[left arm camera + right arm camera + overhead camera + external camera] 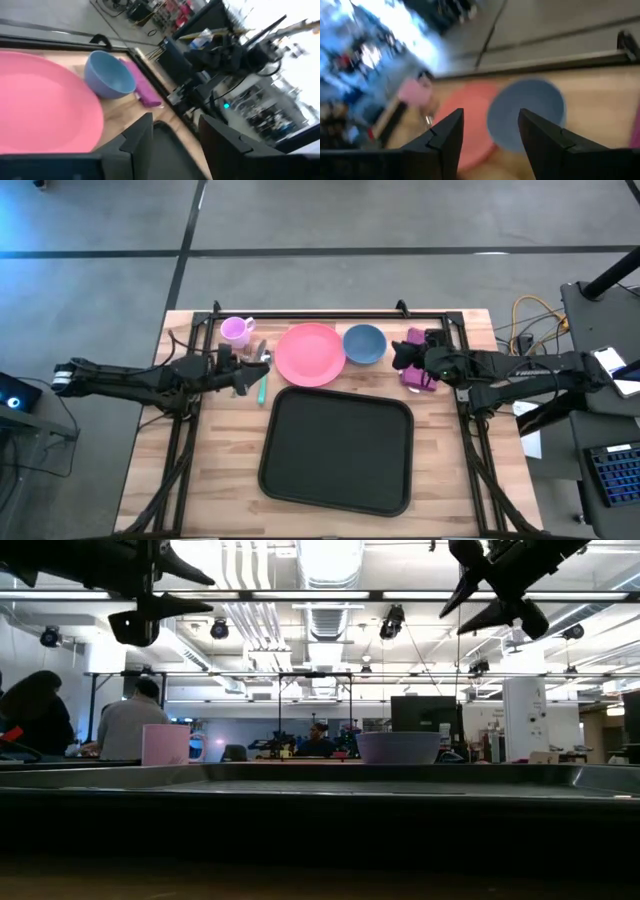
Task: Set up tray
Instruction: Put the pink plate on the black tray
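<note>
Early stage of the set-up, by judgement: tray [337, 450] bare, nothing loaded, both arms raised off the table. Tray in front of and between the two claws, on the near half of the wooden table [470, 480].

Left gripper [250, 366]: fingers apart, nothing between them. Pink plate [311, 354] just ahead of the claw; teal-handled utensil [262, 388] close under and beside it; metal spoon [263, 357] near the tips; pink cup [236, 331] behind and to its far side.

Right gripper [402, 356]: fingers apart, empty. Blue bowl [364, 344] directly ahead of the tips, near but not touching; purple object [417, 377], seemingly a folded cloth, beneath and beside the claw.

Next move, by judgement: descent of one claw onto the nearest item, bowl for the right or plate and cutlery for the left, a grasp on the rim or handle, then a carry onto the tray.

High view only: whole layout, utensils beside the plate. Low view only: clearance of both claws well above the table, with cup [166, 744] and bowl [398, 747] standing beyond the tray rim [320, 776], and people in the room behind. Left wrist view: bowl [109, 75] touching or just beside the purple object [142, 90], tray corner below the fingers. Right wrist view: bowl [526, 114] between the open fingers, plate [462, 127] and cup [414, 92] beyond.
</note>
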Robot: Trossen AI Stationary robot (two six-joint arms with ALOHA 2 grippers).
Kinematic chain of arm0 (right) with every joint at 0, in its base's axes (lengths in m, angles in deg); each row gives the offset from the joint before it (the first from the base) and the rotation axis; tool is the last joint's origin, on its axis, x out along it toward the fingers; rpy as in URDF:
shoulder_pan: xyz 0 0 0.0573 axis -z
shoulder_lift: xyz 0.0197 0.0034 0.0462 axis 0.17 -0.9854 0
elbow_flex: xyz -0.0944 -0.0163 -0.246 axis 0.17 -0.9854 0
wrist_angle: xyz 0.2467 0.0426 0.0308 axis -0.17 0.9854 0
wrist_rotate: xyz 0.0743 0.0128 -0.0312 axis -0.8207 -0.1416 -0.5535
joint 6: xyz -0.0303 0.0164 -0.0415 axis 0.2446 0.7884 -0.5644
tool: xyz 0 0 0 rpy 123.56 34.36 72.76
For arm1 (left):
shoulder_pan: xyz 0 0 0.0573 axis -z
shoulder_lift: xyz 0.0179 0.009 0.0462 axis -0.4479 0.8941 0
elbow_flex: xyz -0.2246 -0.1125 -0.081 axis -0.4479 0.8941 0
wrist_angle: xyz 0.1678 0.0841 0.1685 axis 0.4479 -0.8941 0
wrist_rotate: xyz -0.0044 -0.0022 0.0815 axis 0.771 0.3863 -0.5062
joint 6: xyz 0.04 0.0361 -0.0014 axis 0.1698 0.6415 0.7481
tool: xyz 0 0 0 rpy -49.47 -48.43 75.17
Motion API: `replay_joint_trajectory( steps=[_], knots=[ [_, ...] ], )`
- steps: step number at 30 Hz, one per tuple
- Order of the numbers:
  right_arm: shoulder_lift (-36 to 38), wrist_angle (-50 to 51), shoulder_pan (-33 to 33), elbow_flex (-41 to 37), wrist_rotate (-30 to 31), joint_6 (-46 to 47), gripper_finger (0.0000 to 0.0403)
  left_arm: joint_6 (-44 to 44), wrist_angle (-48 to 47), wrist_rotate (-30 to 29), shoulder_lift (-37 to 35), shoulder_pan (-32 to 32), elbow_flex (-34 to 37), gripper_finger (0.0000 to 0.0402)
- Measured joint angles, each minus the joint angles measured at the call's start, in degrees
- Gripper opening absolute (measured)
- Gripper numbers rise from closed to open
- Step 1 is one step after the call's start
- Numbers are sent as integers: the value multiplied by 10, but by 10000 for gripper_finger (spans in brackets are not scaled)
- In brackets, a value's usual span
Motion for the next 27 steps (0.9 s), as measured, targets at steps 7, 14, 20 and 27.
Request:
replay_joint_trajectory(
  steps=[7, 14, 20, 27],
  knots=[
    [-88, 6, 2, 45, -122, -51, 173, 112, -333, 21, -12, 0, -136, 141],
    [-208, 55, 28, 137, -162, -108, 169, -25, -585, -143, 34, -1, -287, 141],
    [-283, 85, 70, 220, -209, -179, 169, -39, -620, -157, 87, -1, -328, 141],
    [-336, 102, 103, 294, -258, -234, 169, -59, -630, -146, 114, -1, -328, 141]
  ],
)
